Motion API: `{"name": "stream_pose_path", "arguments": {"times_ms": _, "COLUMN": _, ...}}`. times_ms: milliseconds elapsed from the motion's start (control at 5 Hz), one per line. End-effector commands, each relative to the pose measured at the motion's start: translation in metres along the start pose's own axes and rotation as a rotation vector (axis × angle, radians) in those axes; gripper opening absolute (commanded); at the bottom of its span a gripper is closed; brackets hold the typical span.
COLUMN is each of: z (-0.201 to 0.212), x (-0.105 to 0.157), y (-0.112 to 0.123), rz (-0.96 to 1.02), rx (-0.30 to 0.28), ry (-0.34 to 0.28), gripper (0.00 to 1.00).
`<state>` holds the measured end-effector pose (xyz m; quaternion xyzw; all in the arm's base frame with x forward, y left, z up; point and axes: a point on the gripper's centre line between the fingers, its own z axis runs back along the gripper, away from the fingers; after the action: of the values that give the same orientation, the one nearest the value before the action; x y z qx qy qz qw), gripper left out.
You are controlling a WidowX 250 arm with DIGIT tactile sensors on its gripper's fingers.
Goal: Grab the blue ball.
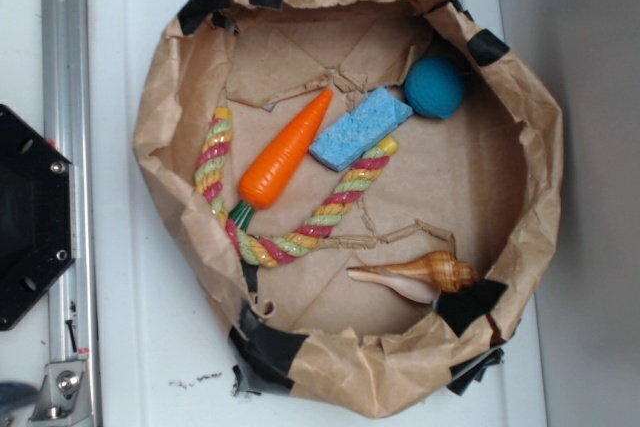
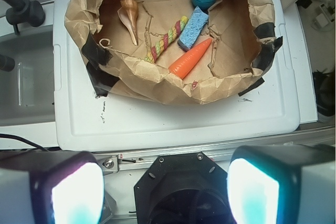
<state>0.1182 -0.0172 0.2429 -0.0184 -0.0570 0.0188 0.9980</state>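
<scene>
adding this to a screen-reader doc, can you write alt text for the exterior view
Top-down view of a brown paper basket on a white surface, holding a blue ball near its upper right wall, a light blue sponge, an orange toy carrot, a multicoloured rope and a seashell.

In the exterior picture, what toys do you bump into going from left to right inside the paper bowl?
Striped twisted rope → orange plastic carrot → light blue rectangular sponge → tan spiral seashell and teal-blue round ball, about level with each other.
</scene>
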Motion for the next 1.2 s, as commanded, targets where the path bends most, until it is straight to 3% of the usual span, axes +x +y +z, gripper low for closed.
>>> {"name": "stream_pose_path", "arguments": {"times_ms": 0, "z": 0.0, "x": 0.0, "y": 0.0, "rz": 0.0, "rx": 0.0, "ry": 0.0, "gripper": 1.0}}
{"name": "stream_pose_path", "arguments": {"times_ms": 200, "z": -0.038, "x": 0.041, "y": 0.029, "rz": -0.015, "rx": 0.005, "ry": -0.012, "gripper": 1.0}}
{"name": "stream_pose_path", "arguments": {"times_ms": 400, "z": -0.07, "x": 0.074, "y": 0.04, "rz": -0.045, "rx": 0.054, "ry": -0.13, "gripper": 1.0}}
{"name": "stream_pose_path", "arguments": {"times_ms": 600, "z": -0.089, "x": 0.095, "y": 0.049, "rz": -0.058, "rx": 0.063, "ry": -0.177, "gripper": 1.0}}
{"name": "stream_pose_path", "arguments": {"times_ms": 800, "z": -0.118, "x": 0.137, "y": 0.056, "rz": -0.057, "rx": 0.102, "ry": -0.322, "gripper": 1.0}}
{"name": "stream_pose_path", "arguments": {"times_ms": 1000, "z": -0.138, "x": 0.154, "y": 0.063, "rz": -0.058, "rx": 0.188, "ry": -0.374, "gripper": 1.0}}
